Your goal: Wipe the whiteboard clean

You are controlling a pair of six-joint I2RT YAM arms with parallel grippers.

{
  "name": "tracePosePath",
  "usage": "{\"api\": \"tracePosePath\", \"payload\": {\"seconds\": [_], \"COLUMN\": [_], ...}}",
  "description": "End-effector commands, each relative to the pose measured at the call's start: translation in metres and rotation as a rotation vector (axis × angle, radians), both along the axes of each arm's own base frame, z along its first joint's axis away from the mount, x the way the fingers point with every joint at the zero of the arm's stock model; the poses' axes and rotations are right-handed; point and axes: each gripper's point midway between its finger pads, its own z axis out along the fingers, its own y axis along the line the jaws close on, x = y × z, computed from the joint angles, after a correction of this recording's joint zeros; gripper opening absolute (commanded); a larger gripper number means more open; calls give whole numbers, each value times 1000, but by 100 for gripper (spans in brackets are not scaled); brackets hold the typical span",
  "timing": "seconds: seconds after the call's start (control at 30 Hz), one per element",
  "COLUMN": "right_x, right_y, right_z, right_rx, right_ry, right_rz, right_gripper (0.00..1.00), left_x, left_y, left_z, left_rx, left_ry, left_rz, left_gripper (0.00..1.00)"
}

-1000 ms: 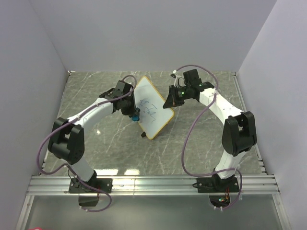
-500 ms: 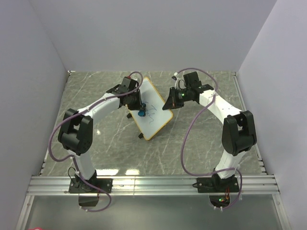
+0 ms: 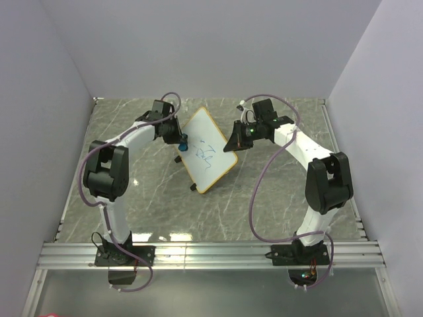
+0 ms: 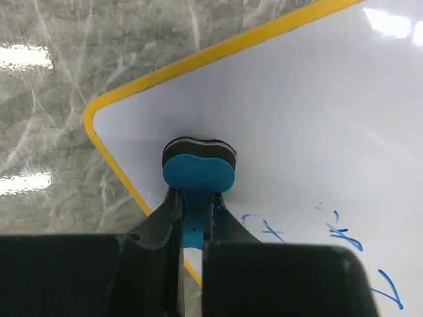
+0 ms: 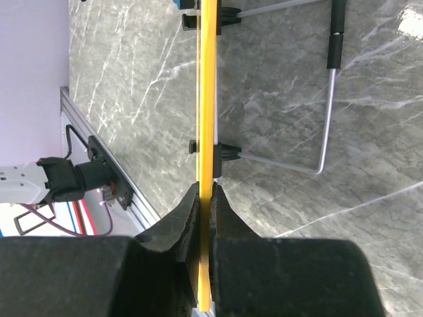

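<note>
Wiping in hand | my right gripper [image 5: 205, 198] pinches the edge of the small yellow-framed white whiteboard [image 3: 210, 153], tilted on the grey marble table [image 3: 158, 205] | left gripper [image 4: 192, 201] clamps the blue felt-backed eraser [image 4: 198, 173] on its corner | next I sweep over the blue scribbles [image 4: 344, 234]

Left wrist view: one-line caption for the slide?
Left gripper shut on the blue eraser, holding it against the whiteboard near its yellow-framed corner, blue scribbles beside it.

Whiteboard [image 3: 210, 155]: on table [image 3: 277, 191], centre. Eraser [image 3: 183, 140]: on board face, 10 o'clock corner, pinched in left gripper [image 3: 178, 136]. Right gripper [image 3: 235, 141]: clamped on board's edge, 2 o'clock side.
</note>
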Motion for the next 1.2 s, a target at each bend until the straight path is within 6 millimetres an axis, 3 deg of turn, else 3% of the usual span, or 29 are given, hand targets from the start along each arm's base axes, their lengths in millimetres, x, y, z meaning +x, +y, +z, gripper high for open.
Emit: {"api": "tracePosePath", "payload": {"seconds": [0.0, 0.17, 0.3, 0.37, 0.43, 0.53, 0.7, 0.87, 0.97, 1.03, 1.17], "right_x": [-14, -8, -8, -8, -7, -8, -10, -10, -10, -9, -8], "right_y": [11, 13, 15, 16, 15, 15, 14, 13, 13, 12, 13], "right_z": [-2, 0, -1, -1, -2, -3, -2, -1, -2, -2, -1], "right_rx": [-8, -4, 2, 4, 2, 2, -5, -13, -12, -12, -11], "right_ry": [22, 17, 22, 21, 21, 23, 20, 15, 19, 19, 16], "right_rz": [76, 72, 75, 76, 73, 77, 80, 79, 79, 77, 77], "right_gripper": [0, 0, 0, 0, 0, 0, 0, 0, 0, 0, 0], "left_x": [0, -37, -85, -110, -115, -109, -68, -38, -37, -41, -72], "left_y": [-19, -60, -102, -112, -113, -103, -74, -36, -30, -32, -51], "left_z": [-13, 1, 8, 10, 17, 14, 7, -20, -31, -28, -26], "left_rx": [-7, -109, -167, -204, -224, -199, -186, -144, -136, -143, -147], "left_ry": [-22, -35, -17, 1, -17, -25, -23, 25, 52, 41, 45], "left_rz": [-86, -249, -424, -487, -484, -432, -293, -185, -177, -195, -285], "left_gripper": [0, 0, 0, 0, 0, 0, 0, 0, 0, 0, 0]}}
